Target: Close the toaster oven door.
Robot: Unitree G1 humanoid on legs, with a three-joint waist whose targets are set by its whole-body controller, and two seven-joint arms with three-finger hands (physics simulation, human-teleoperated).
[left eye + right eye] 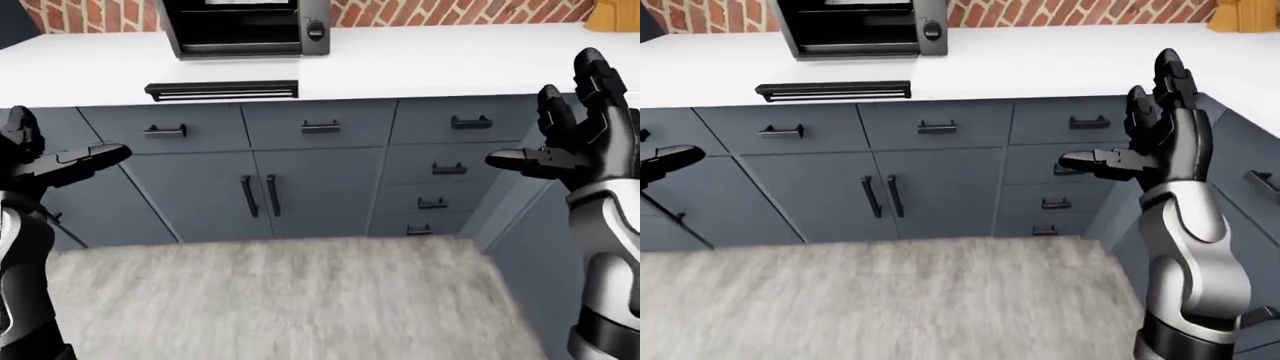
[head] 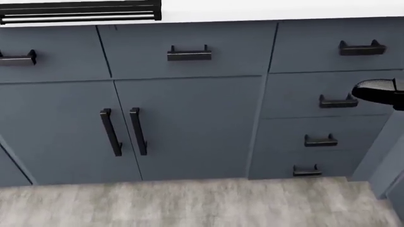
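Left-eye view: the left hand [image 1: 45, 161] is raised at the left edge, one finger extended toward the right, another pointing up; it holds nothing. The right hand [image 1: 1150, 124] is raised at the right side of the right-eye view, fingers [image 1: 1167, 71] spread and pointing up, thumb extended to the left; it holds nothing and touches nothing. Both hands hang in the air, well apart from each other and from the cabinets.

Below and between the hands lies a grey floor [image 1: 280, 300]. Past the floor stands a run of blue-grey cabinets [image 1: 320, 187] with black handles: a pair of doors with two upright handles [image 1: 260, 196] just beside each other, drawers above them, and a stack of drawers [image 1: 432, 191] to the right. In the head view these cabinet faces fill most of the picture, and only a black tip of the right hand shows at the right edge.

On top of the cabinets is a white counter [image 1: 440, 64]. The toaster oven [image 1: 245, 26] stands on it at upper left of centre, against a red brick wall [image 1: 90, 13]. Its door [image 1: 222, 91] is folded down flat and open, its outer edge level with the counter's near edge, above the drawers. The oven's dark interior is exposed. A round knob [image 1: 316, 31] sits on its right side.
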